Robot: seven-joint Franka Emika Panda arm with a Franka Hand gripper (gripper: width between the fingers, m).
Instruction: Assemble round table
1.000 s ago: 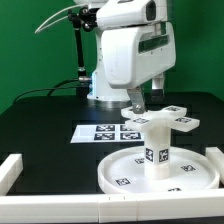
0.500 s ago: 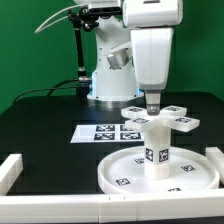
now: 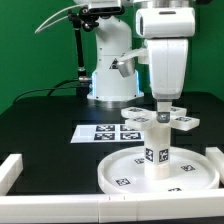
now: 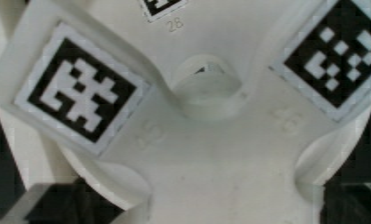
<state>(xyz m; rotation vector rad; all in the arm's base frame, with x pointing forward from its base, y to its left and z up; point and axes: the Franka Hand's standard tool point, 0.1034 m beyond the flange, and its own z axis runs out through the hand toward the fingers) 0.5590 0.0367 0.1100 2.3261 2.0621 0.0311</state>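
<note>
Gripper (image 3: pixel 162 116) sits down on the cross-shaped foot piece (image 3: pixel 160 118) at its centre; jaws are open. Foot piece tops the cylinder leg (image 3: pixel 157 150), upright on the round disc (image 3: pixel 120 172).

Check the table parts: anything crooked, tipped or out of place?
Nothing stands out. The leg stands upright in the middle of the round disc, the cross-shaped foot sits level on top of it, and the gripper is right over the foot's centre. The marker board lies flat behind the disc.
</note>
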